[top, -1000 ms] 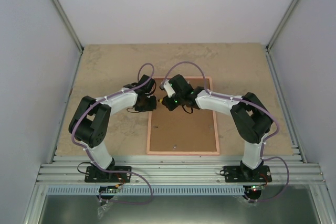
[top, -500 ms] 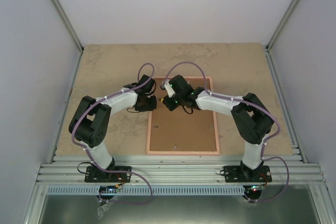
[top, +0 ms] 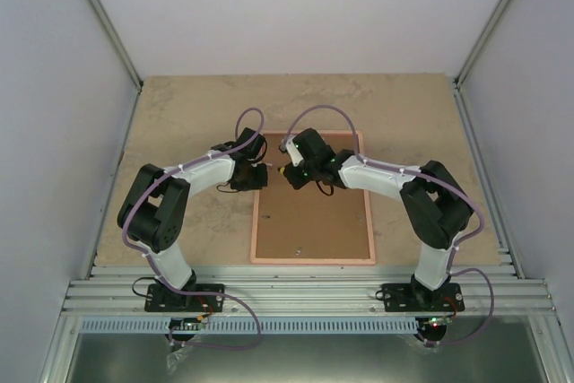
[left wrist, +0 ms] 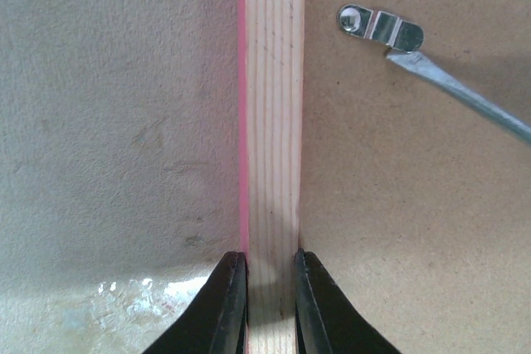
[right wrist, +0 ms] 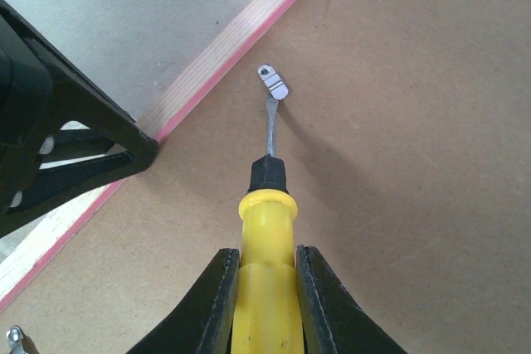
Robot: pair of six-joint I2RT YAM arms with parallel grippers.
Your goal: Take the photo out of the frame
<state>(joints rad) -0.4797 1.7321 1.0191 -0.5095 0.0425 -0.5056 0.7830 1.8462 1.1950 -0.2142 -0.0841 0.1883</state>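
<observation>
Well, the frame (top: 314,221) lies face down on the tan surface (top: 179,114) with its brown backing board (right wrist: 398,122) upward. Its long axis runs from the arms' side toward the far wall, with the short ends near and far. It sits a little right of the middle, between the two arms. The photo cannot be seen from here; only the board shows inside the pink edging.

The left hand (left wrist: 271,267) is clamped on the frame's left long rail, up toward the far end. One finger is on the pink outer edge and the other on the inner side against the board, with pale wood squeezed between them.

The right hand (right wrist: 267,259) reaches in over the board and grips a yellow-handled screwdriver (right wrist: 267,205), its fingers tight on either side of the handle. The blade points toward the left rail, and its tip touches a small metal turn clip (right wrist: 272,82) fixed to the board just beside that rail — a little way ahead of the left hand's fingers.
</observation>
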